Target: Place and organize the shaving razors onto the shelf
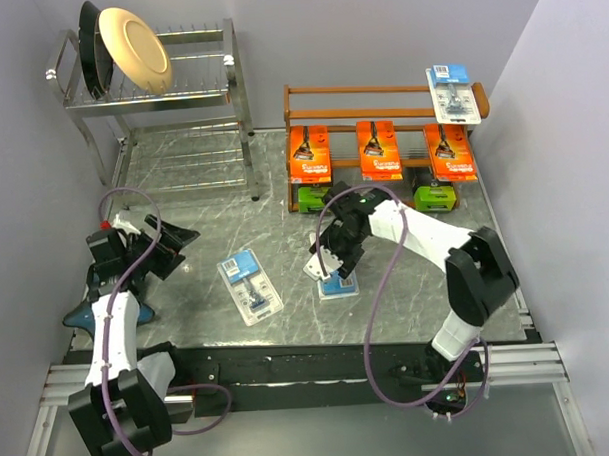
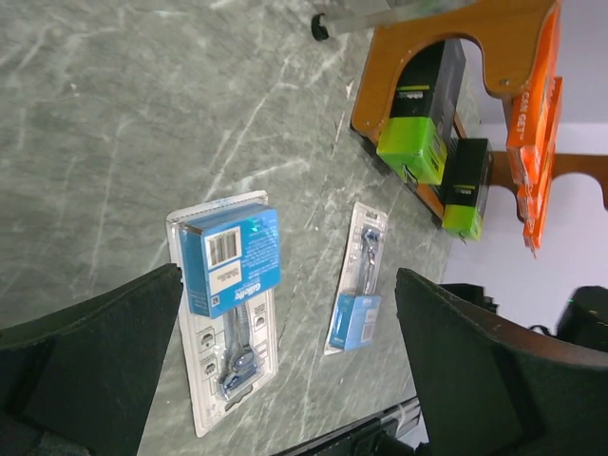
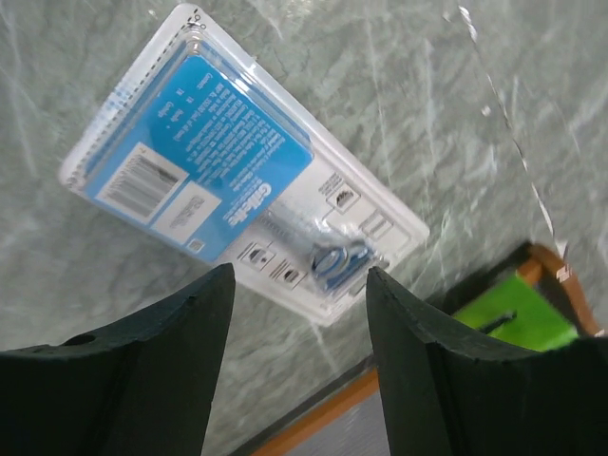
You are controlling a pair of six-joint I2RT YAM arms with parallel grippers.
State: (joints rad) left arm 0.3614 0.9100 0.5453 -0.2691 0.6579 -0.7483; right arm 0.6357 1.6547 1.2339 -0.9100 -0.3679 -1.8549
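1. Top external view showed the left gripper [image 1: 173,248] at the left side of the table [image 1: 215,231], its jaws spread wide with nothing between them; a blue dish [image 1: 87,314] lay just beside that arm, and a wire rack [image 1: 230,91] holding plates [image 1: 133,49] stood at the back left.
2. Near the middle, one blue razor card [image 1: 250,286] lay flat on the table, apart from both grippers.
3. Right of it, the right gripper [image 1: 336,259] hung over a second blue card [image 1: 339,285], jaws apart and clamping nothing. In the right wrist view that card's edge sat between the fingertips [image 3: 218,285]; contact could not be told.
4. At the back right stood the wooden shelf [image 1: 380,88]. Three orange packs [image 1: 309,153] [image 1: 379,148] [image 1: 449,151] leaned in a row on its middle tier, two green boxes [image 1: 313,198] [image 1: 433,196] sat below them, and a third blue card [image 1: 452,93] rested on top at the right end
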